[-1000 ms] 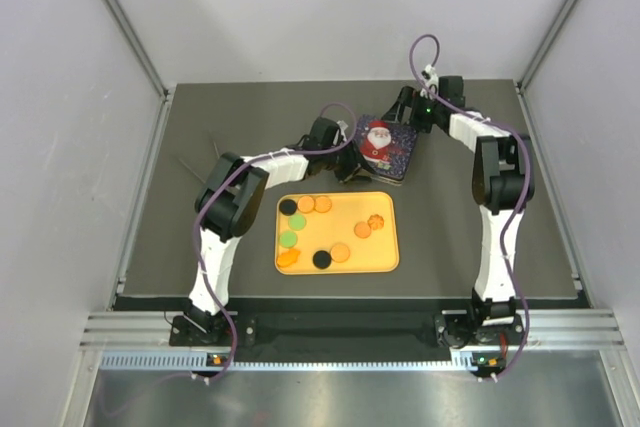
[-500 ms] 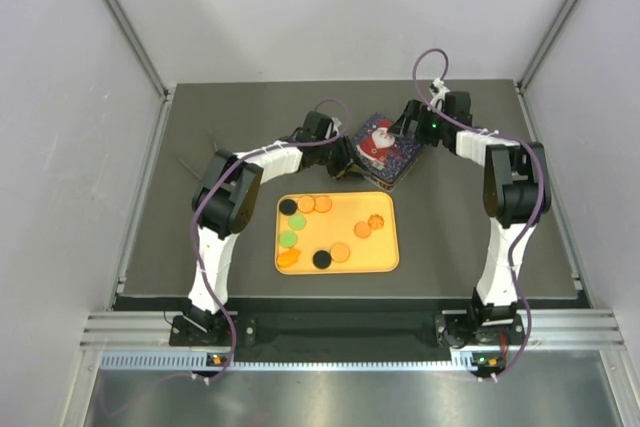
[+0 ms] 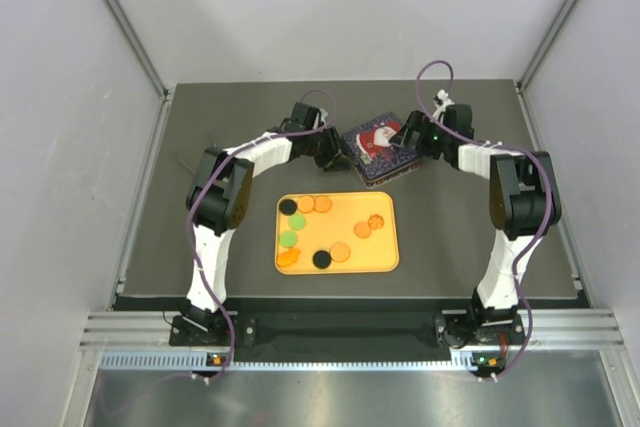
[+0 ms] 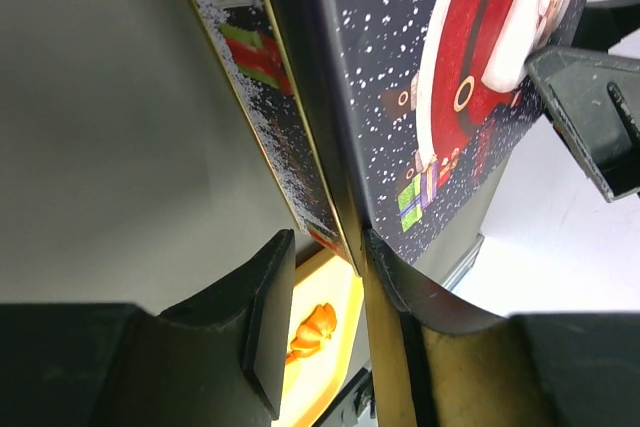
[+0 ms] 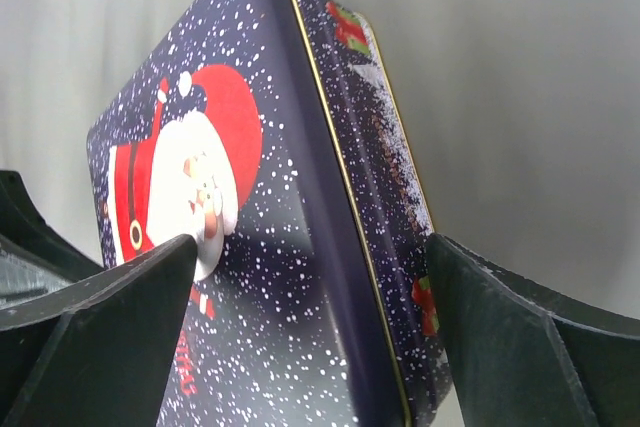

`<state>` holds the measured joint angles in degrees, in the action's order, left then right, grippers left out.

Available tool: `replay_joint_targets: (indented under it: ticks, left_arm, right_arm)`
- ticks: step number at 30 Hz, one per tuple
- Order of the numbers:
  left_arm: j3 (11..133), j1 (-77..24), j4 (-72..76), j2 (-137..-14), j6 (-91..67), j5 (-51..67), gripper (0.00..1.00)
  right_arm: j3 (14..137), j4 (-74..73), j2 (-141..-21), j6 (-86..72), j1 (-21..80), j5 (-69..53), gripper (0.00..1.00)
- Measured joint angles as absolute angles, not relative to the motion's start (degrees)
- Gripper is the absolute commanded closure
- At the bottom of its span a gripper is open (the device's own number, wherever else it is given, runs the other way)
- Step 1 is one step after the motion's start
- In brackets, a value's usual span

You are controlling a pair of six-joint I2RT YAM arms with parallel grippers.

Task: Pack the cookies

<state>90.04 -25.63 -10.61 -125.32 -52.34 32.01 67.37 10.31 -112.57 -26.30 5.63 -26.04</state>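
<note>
Several cookies, orange, green and black discs, lie on the orange tray (image 3: 385, 259); two are a black cookie (image 3: 322, 259) and a flower-edged orange cookie (image 3: 376, 221). The same flower-edged orange cookie (image 4: 312, 329) shows in the left wrist view. Behind the tray is the dark-blue Santa tin (image 3: 379, 144), lid on. My left gripper (image 3: 338, 155) is at its left corner, open, jaws either side of the tin's edge (image 4: 325, 247). My right gripper (image 3: 408, 139) is at its right side, wide open (image 5: 310, 257), one finger over the lid (image 5: 200, 207), one beside the wall.
The dark table mat (image 3: 200, 227) ends at grey walls on the left, right and back. The tray's near edge lies close to the arm bases. A metal rail (image 3: 340, 327) runs along the front.
The left gripper has shifted toward the back and left, the right one toward the front and slightly right. The tin has turned, its left corner now further from the tray. The cookies have not moved.
</note>
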Motion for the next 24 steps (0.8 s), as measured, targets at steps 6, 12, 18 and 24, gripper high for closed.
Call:
replay_joint_targets:
  ticks: [6,12,18,24]
  left_arm:
    - [91.79,-25.15,-12.43,-126.02,-51.13,31.83,0.6]
    - [92.75,-25.06,-13.8,-126.15,-50.28,31.22,0.52]
    - [93.71,-25.3,-14.09,-126.28,-49.23,30.44,0.48]
    - [94.08,-24.75,-15.07,-126.28,-48.6,30.52,0.47]
  right_arm:
    - [65.01,11.49,-111.13,-27.68,5.67,-24.88,0.25]
    - [63.2,14.13,-110.74,-29.41,5.67,-24.69,0.48]
    - [61.49,16.08,-110.41,-31.09,7.66,-25.96,0.21]
    - [60.71,14.52,-108.92,-30.89,8.78,-24.14,0.09]
